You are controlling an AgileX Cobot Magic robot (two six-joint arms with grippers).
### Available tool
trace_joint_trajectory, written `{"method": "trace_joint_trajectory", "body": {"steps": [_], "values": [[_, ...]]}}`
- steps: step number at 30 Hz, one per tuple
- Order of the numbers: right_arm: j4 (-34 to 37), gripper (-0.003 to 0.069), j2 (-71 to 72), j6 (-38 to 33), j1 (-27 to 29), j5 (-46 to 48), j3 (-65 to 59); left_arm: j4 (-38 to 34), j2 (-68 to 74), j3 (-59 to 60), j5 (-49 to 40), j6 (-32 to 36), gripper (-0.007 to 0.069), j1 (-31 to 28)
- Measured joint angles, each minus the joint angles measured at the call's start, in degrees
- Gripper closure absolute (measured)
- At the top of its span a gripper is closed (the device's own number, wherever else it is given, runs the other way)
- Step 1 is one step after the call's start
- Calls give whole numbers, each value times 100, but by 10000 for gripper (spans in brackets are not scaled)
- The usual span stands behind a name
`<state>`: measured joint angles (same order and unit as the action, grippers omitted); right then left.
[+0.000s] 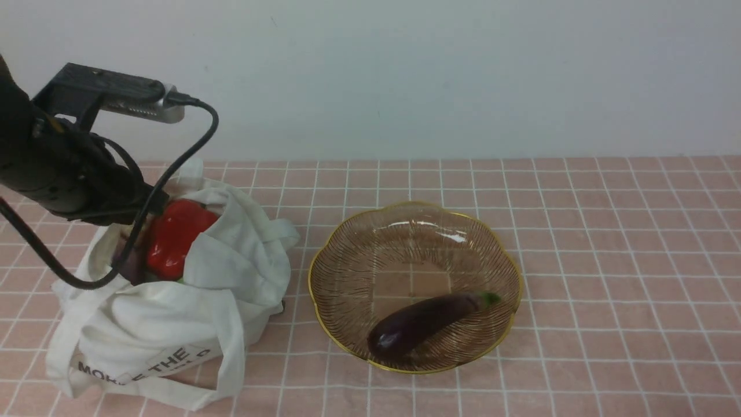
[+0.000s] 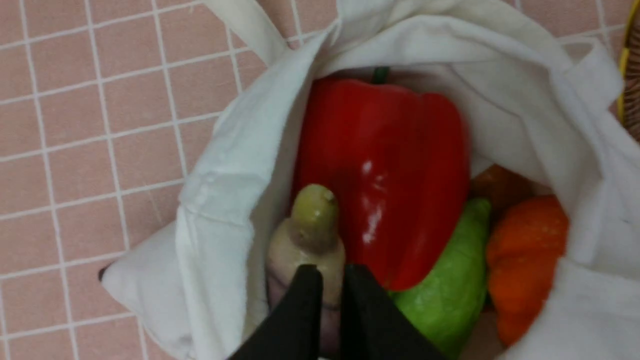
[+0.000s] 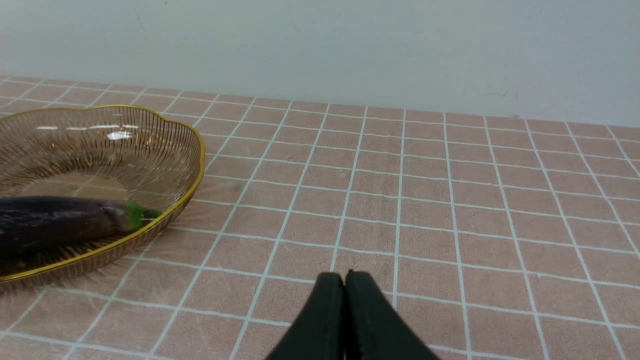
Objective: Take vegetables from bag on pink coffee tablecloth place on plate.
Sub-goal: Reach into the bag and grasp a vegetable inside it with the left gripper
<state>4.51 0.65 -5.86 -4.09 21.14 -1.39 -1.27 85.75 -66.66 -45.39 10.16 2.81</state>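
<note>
At the far left, the left arm (image 1: 52, 168) is reaching down into the mouth of the white bag (image 1: 156, 324), which is slumping on the pink checked tablecloth (image 1: 608, 260) with its black lettering facing forward. Inside the bag, the left gripper (image 2: 334, 272) is hanging right over the tan cap of the eggplant (image 2: 307, 235). Its fingers are standing a narrow slit apart, pinching nothing that shows, and I cannot tell whether they are touching the cap. The red pepper (image 2: 385, 175) is lying against that eggplant and poking out of the bag's opening. A green piece (image 2: 450, 280) is nestling against the pepper's other side, with an orange vegetable (image 2: 525, 255) next to it. To the right of the bag, the amber plate (image 1: 347, 255) is sitting on the cloth, holding a second eggplant (image 1: 417, 324) with a green stem along its near side. The right gripper (image 3: 345, 280), out of the front view, is hanging low over the cloth, its fingers pressing together.
</note>
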Motion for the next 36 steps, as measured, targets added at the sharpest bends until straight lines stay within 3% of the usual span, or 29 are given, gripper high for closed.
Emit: {"method": "trace_joint_trajectory", "body": {"steps": [7, 11, 36], "values": [[0, 673, 0, 0, 0, 0, 0, 72, 316, -17, 421, -12, 254, 0], [0, 673, 0, 0, 0, 0, 0, 61, 461, -19, 524, -12, 175, 0], [0, 673, 0, 0, 0, 0, 0, -516, 491, -229, 202, 461, 167, 0]]}}
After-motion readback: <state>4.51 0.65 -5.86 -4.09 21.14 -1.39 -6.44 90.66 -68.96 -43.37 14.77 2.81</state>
